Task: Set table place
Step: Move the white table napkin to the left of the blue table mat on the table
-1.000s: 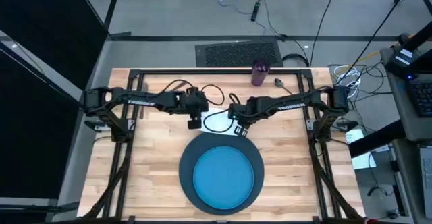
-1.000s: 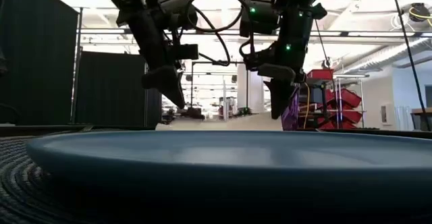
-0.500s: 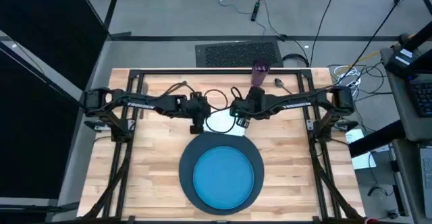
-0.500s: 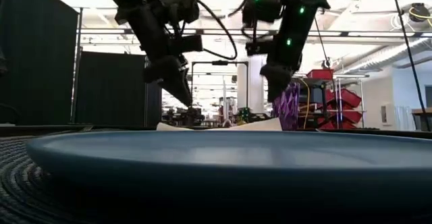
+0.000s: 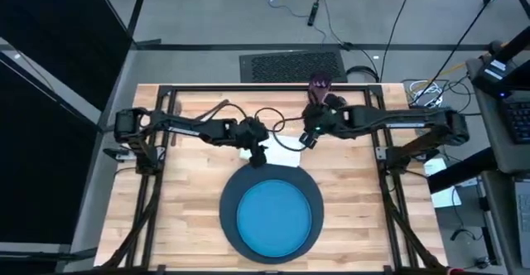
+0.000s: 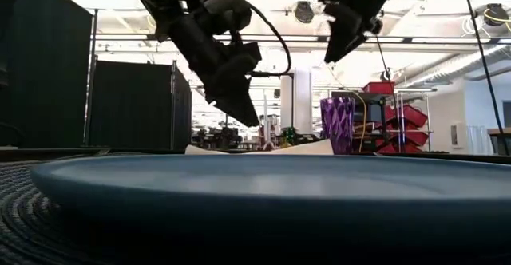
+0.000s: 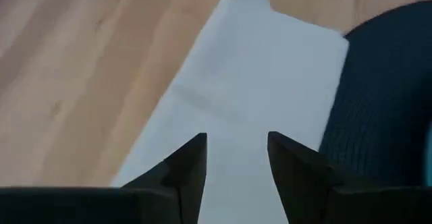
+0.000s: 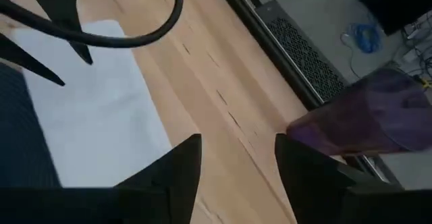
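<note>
A: Where is the white napkin [image 5: 280,147] lying, and how is it running?

B: It is sitting flat on the table [image 5: 186,192], touching the far rim of the dark navy disc [image 5: 228,194]. Its long axis is probably running left to right along the disc's far rim, though the arms are covering part of it from above. The bright blue plate [image 5: 274,214] is resting centred on the disc.

A: And the grippers?

B: The left gripper [image 7: 236,158] is hovering just over the napkin's left end, fingers spread with white cloth showing between them, holding nothing. The right gripper [image 8: 237,158] is hanging just off the napkin's right end, fingers also apart and empty, aiming at bare planks beside the purple cup [image 5: 319,85].

A: What is around them?

B: The cup is standing upright near the table's far edge, beyond the disc. Pale planks are lying bare to either side of the disc. Behind the table, dark curtains [image 6: 132,105] and red bins [image 6: 399,115] are showing across the room.
</note>
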Robot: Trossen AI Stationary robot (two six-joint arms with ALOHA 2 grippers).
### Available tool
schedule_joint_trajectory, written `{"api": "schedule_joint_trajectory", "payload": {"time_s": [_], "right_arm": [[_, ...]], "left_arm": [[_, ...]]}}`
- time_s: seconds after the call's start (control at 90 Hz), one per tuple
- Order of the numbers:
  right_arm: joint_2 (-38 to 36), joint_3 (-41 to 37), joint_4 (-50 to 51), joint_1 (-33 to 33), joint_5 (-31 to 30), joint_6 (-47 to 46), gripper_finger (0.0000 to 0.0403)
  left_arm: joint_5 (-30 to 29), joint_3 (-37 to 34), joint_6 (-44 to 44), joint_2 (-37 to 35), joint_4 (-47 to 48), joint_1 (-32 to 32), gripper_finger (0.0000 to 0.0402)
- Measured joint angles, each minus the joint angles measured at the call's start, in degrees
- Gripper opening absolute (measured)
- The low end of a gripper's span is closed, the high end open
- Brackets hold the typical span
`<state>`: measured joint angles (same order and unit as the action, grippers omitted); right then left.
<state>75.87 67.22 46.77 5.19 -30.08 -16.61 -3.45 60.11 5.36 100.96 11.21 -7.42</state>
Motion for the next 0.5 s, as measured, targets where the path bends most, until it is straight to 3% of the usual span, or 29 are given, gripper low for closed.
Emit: {"api": "schedule_joint_trajectory", "payload": {"time_s": [0.256,0.5], "right_arm": [[-3.75,0.0,0.37,-3.45,0.21,-2.01,0.0176],[-3.99,0.0,3.4,-6.58,0.19,-3.8,0.0176]], "left_arm": [[-1.36,0.06,-2.36,6.96,1.29,-2.32,0.0141],[-3.77,0.25,-5.6,6.05,7.84,-4.94,0.0141]]}}
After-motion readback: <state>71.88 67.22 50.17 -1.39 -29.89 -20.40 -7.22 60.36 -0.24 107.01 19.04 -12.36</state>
